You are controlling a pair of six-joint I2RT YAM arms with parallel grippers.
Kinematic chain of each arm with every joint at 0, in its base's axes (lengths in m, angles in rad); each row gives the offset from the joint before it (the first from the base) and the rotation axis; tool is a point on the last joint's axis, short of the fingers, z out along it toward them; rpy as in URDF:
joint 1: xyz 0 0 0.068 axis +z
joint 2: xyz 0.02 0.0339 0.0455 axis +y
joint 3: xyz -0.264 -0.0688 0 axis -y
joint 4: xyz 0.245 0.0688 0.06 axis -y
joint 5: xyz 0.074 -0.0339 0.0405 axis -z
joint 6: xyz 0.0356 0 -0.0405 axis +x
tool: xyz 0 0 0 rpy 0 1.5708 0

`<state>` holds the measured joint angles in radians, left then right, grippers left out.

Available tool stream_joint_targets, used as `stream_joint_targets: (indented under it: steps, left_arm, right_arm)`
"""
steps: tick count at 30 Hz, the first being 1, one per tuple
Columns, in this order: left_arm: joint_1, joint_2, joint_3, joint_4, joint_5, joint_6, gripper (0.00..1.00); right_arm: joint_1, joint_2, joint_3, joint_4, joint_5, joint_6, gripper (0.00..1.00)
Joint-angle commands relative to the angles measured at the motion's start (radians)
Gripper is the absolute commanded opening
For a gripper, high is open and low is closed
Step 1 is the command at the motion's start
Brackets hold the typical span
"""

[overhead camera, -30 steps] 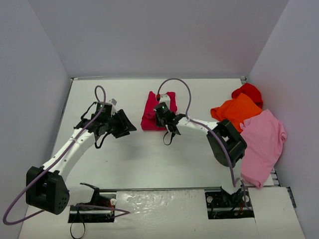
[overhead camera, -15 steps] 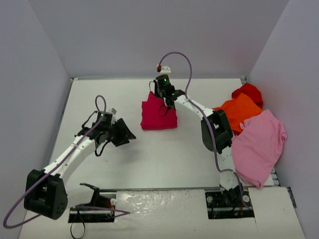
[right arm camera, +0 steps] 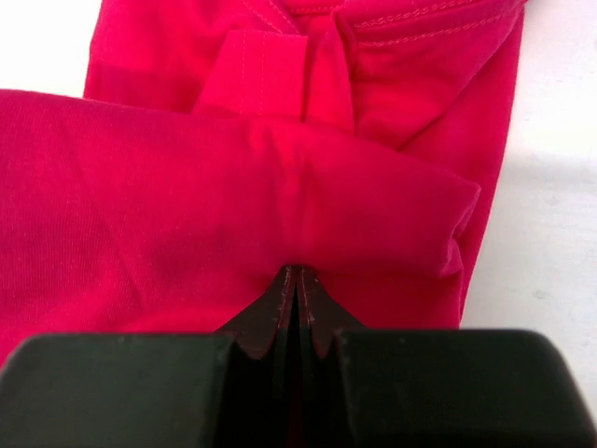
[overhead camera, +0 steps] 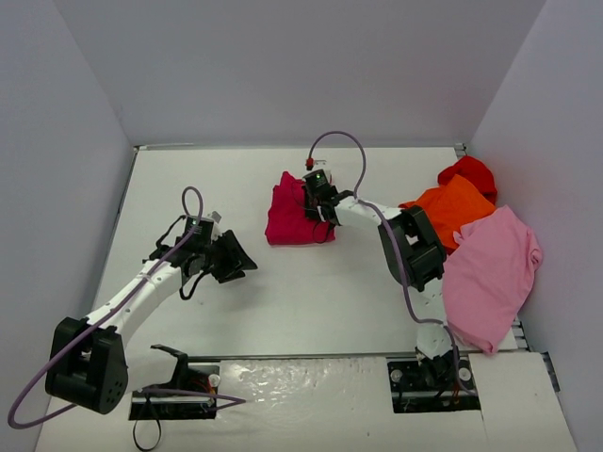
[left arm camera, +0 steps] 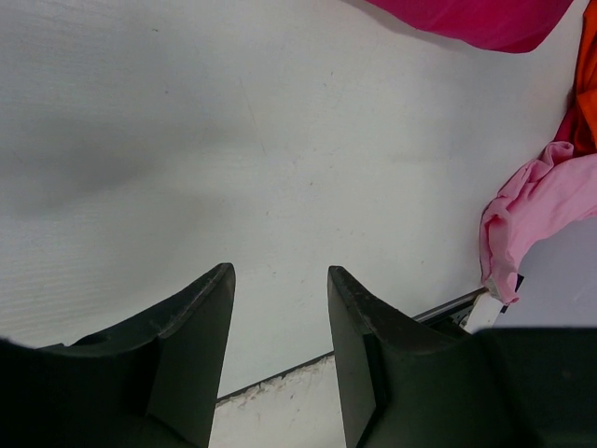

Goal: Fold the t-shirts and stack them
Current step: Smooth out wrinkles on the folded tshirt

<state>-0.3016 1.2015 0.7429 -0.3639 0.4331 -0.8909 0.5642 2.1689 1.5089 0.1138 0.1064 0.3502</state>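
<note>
The right gripper [right arm camera: 295, 273], jaws pressed together, pinches the folded crimson t-shirt [right arm camera: 187, 187] on the table [overhead camera: 283, 292]; the left gripper [left arm camera: 280, 273] hangs, jaws spread.

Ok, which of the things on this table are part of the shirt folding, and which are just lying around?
Part of the job:
crimson shirt, folded
orange shirt, red shirt and pink shirt, heaped unfolded at the right edge

Just there:
white table
grey walls
</note>
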Motion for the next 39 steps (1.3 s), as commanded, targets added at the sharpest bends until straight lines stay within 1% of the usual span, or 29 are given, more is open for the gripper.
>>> stream_joint_targets:
  steps: [1, 3, 7, 8, 10, 13, 16, 19, 21, 26, 30, 31, 33, 36, 37, 39]
  left_arm:
    - [0.002, -0.010, 0.022, 0.050, 0.022, -0.006, 0.41]
    - [0.002, -0.010, 0.019, 0.051, 0.024, -0.003, 0.41]
    - [0.002, -0.008, 0.022, 0.048, 0.035, 0.006, 0.41]
    - [0.002, -0.008, 0.023, 0.048, 0.039, 0.008, 0.41]
    - [0.002, -0.008, 0.031, 0.041, 0.046, 0.014, 0.41]
    - [0.002, -0.013, 0.043, 0.025, 0.059, 0.018, 0.41]
    - [0.002, -0.031, 0.043, 0.010, 0.057, 0.024, 0.41]
    - [0.002, -0.042, 0.032, 0.006, 0.060, 0.027, 0.41]
    - [0.002, -0.046, 0.012, 0.009, 0.074, 0.022, 0.41]
    - [-0.001, -0.074, -0.046, 0.020, 0.098, 0.010, 0.41]
    - [-0.001, -0.118, -0.086, 0.015, 0.096, 0.000, 0.41]
    - [-0.002, -0.128, -0.086, 0.007, 0.095, 0.000, 0.41]
    - [-0.001, -0.134, -0.083, 0.001, 0.094, 0.000, 0.41]
    - [-0.002, -0.147, -0.062, -0.021, 0.090, 0.007, 0.42]
    - [-0.002, -0.148, -0.050, -0.026, 0.083, 0.015, 0.43]
    - [-0.002, -0.139, -0.028, -0.029, 0.075, 0.032, 0.45]
  right_arm:
    - [0.019, -0.069, -0.038, 0.040, -0.048, 0.021, 0.00]
    - [0.035, -0.071, -0.078, 0.041, -0.052, 0.021, 0.00]
    - [0.091, -0.136, -0.246, 0.041, -0.045, 0.039, 0.00]
    - [0.109, -0.144, -0.262, 0.041, -0.042, 0.042, 0.00]
    - [0.161, -0.209, -0.373, 0.041, -0.029, 0.071, 0.00]
    - [0.269, -0.305, -0.487, 0.037, -0.018, 0.111, 0.00]
    - [0.370, -0.420, -0.624, 0.022, 0.019, 0.200, 0.00]
    - [0.442, -0.539, -0.766, 0.013, 0.036, 0.341, 0.00]
    - [0.491, -0.605, -0.827, 0.006, 0.051, 0.400, 0.00]
    - [0.548, -0.758, -0.905, -0.054, 0.094, 0.522, 0.00]
    - [0.563, -0.823, -0.922, -0.097, 0.145, 0.530, 0.00]
    - [0.564, -0.842, -0.915, -0.100, 0.158, 0.517, 0.02]
    - [0.565, -0.860, -0.885, -0.148, 0.200, 0.510, 0.31]
    - [0.566, -0.919, -0.793, -0.209, 0.298, 0.465, 0.70]
    - [0.567, -0.935, -0.760, -0.238, 0.309, 0.455, 0.73]
    - [0.563, -0.961, -0.714, -0.291, 0.351, 0.454, 0.75]
